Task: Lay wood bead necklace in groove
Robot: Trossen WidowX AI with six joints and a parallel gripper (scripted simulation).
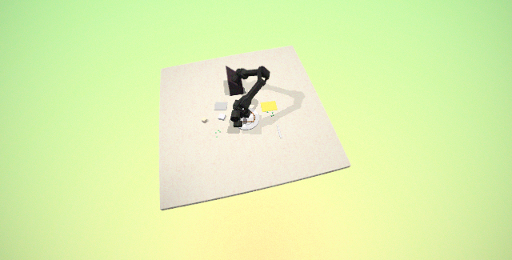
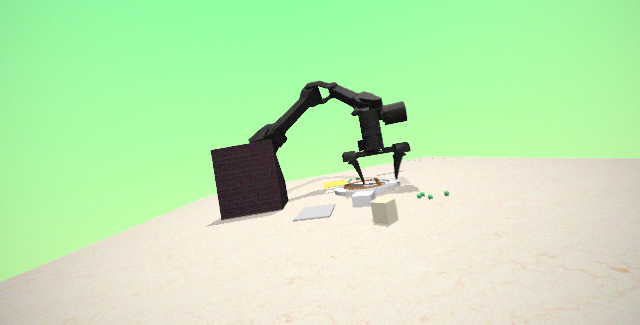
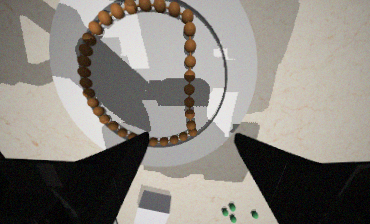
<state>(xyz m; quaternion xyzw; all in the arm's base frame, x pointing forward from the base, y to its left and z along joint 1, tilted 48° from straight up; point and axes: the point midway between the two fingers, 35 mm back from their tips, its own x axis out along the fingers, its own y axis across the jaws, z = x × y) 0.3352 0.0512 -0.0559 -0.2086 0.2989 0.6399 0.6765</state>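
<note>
Pale green shading into yellow surrounds the beige table [image 1: 200,164] [image 2: 320,275] [image 3: 331,85], whose four corners all show from above. Near its middle lies the board [image 1: 257,123] [image 2: 342,192] [image 3: 243,60], with the necklace [image 1: 254,118] [image 2: 350,186] [image 3: 189,46] on top. The necklace makes a D: its curved side roughly follows the groove [image 3: 226,75], while a nearly straight run of beads cuts across inside it, leaving that arc of the groove without beads. The gripper [image 1: 242,119] [image 2: 380,181] [image 3: 192,136] points down over the board with its fingers spread wide and nothing between them. In the wrist view, one fingertip overlaps the necklace's lower curve and the other stands beyond its straight side; the corner where those two parts meet appears between the tips. Whether either tip touches a bead, I cannot tell. The arm [image 1: 254,92] [image 2: 295,115] reaches over from a dark block [image 1: 236,88] [image 2: 250,180] toward the top view's upper edge. Toward the left edge from the board are a gray pad [image 1: 221,106] [image 2: 315,212], a white block [image 1: 222,117] [image 2: 363,198] [image 3: 153,215], a tan block [image 1: 204,121] [image 2: 384,211] and some green beads [image 1: 218,131] [image 2: 430,196] [image 3: 254,214]. Toward the right edge are a yellow sheet [image 1: 269,106] [image 2: 335,184], more green beads beside it and a thin pale strip [image 1: 279,132].
</note>
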